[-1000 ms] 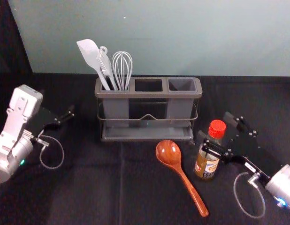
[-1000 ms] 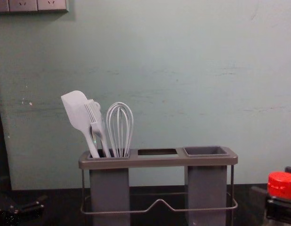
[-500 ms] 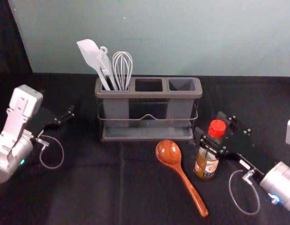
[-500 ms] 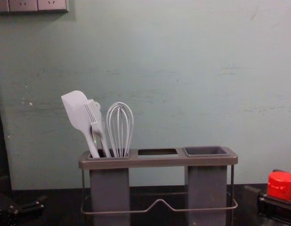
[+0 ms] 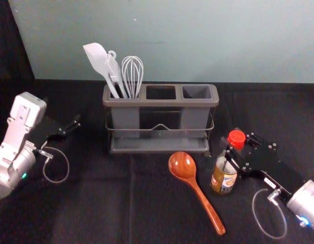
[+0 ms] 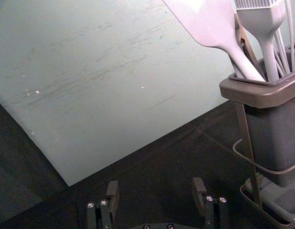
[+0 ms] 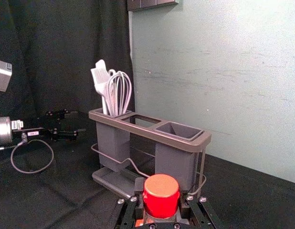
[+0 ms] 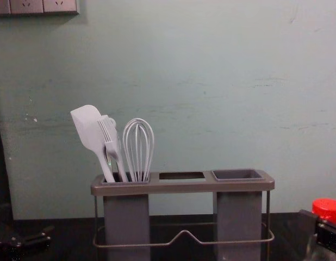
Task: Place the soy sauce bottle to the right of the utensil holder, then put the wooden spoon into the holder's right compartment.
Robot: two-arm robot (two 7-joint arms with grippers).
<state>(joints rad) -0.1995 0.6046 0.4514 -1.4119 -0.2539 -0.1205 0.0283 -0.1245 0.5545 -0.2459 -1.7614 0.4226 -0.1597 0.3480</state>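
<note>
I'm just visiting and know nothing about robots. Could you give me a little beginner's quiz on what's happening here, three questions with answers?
1. Fill in the blank: seen from the robot's side, the whisk stands in the ____ compartment of the utensil holder.
2. Which thing does the robot's right claw have hold of? A) the spatula B) the soy sauce bottle C) the brush
3. True or false: the wooden spoon is already in the utensil holder.

Key: 1. left; 2. B; 3. false
</note>
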